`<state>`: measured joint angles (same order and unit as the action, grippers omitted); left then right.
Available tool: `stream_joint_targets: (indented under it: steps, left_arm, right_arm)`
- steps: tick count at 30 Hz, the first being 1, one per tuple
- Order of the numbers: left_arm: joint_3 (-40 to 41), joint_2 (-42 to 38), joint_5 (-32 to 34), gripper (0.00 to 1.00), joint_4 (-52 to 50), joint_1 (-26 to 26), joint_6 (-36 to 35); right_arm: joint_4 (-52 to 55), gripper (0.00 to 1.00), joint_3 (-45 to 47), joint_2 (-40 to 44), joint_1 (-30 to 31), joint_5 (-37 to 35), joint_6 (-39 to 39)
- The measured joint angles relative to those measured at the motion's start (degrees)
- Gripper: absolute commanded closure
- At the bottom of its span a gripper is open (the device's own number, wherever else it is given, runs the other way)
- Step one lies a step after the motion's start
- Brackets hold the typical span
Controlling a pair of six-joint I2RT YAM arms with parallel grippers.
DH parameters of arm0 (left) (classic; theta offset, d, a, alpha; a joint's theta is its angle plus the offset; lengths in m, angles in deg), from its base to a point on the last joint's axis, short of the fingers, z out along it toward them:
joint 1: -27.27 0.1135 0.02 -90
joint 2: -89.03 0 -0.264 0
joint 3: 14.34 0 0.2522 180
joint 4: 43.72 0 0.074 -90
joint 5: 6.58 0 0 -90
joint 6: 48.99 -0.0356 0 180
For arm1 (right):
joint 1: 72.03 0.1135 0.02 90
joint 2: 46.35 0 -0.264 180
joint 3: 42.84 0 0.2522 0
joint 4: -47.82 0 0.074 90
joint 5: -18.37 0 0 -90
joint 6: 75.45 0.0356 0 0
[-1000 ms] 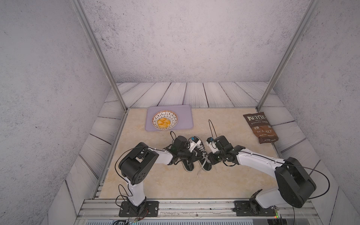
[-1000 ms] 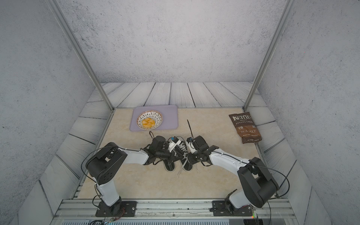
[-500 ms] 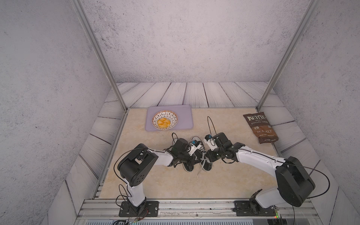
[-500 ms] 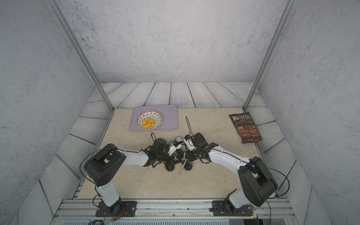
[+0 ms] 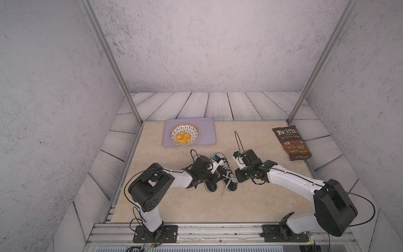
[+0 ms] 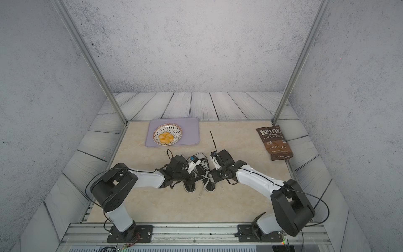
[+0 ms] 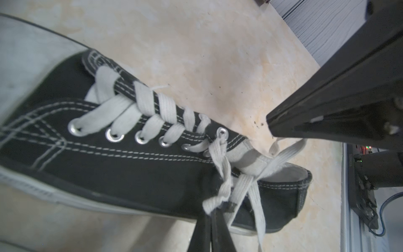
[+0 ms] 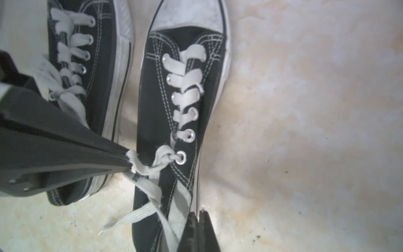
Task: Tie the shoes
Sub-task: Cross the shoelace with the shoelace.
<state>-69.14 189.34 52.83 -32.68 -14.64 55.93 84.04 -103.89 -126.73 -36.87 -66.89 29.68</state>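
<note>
Now the shoes (image 5: 227, 174) sit side by side mid-worktop (image 5: 196, 209), toes to the far edge. The left gripper (image 7: 214, 215) pinches a lace (image 7: 220, 174) of the shoe nearer the right arm. The right gripper (image 8: 198, 215), squeezed closed, sits by that heel, the other lace (image 8: 168, 229) just beside; held or not, unclear.

2 shoes mid-table, tray behind, bag far right.
Shoes (image 5: 226, 169) sit side by side on the table (image 5: 196, 207), toes to the back, heels to the front. Tray (image 5: 207, 133) lies behind-left of them, bowl (image 5: 175, 131) on it. Chip bag (image 5: 291, 141) is at the right edge, well apart. Left gripper (image 8: 128, 162) is at the right shoe's inner side, on its lace (image 8: 150, 188). Right gripper (image 8: 198, 212) is beside that shoe's heel.
</note>
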Motion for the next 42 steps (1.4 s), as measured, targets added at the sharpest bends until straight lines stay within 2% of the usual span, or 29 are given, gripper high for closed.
stream_joint_targets:
  steps: [3, 6, 9, 12, 14, 20, 24, 31, 42]
  left_arm:
    - [0.17, 0.00, 0.24, 0.95, 0.48, 0.00, 0.48]
    - [0.17, 0.00, 0.20, 0.95, 1.14, 0.00, 0.68]
    - [0.17, -0.11, 0.22, 0.95, 1.18, 0.00, 0.79]
    - [0.20, -0.46, 0.26, 0.95, 1.20, 0.00, 0.83]
    - [0.28, -0.76, 0.37, 0.95, 1.31, 0.00, 0.94]
    - [0.42, -0.92, 0.35, 0.96, 1.60, 0.00, 1.22]
    - [0.42, -0.92, 0.33, 0.96, 1.62, 0.00, 1.62]
    - [0.42, -0.92, 0.33, 0.96, 1.64, 0.00, 1.92]
    - [0.42, -0.94, 0.28, 0.96, 1.81, 0.00, 2.03]
  right_arm:
    - [-0.59, 0.62, 1.62, 0.20, -0.13, -0.83, 4.39]
    - [0.09, 0.44, 2.58, 0.20, -0.15, -1.51, 6.14]
    - [1.31, 0.33, 2.56, 0.96, -0.48, -4.02, 6.38]
    - [3.15, 0.28, 2.45, 3.41, -1.77, -6.27, 6.49]
    - [3.50, 0.28, 2.45, 5.62, -2.80, -6.51, 6.01]
    - [2.99, 0.55, 0.76, 6.12, -3.17, 1.44, -0.70]
    - [4.70, 0.62, -2.64, 2.12, -2.75, 5.29, -4.55]
    - [8.09, 0.67, -4.57, -2.58, -2.69, 8.57, -7.65]
    - [10.86, 0.71, -5.05, -6.80, -2.43, 10.78, -8.46]
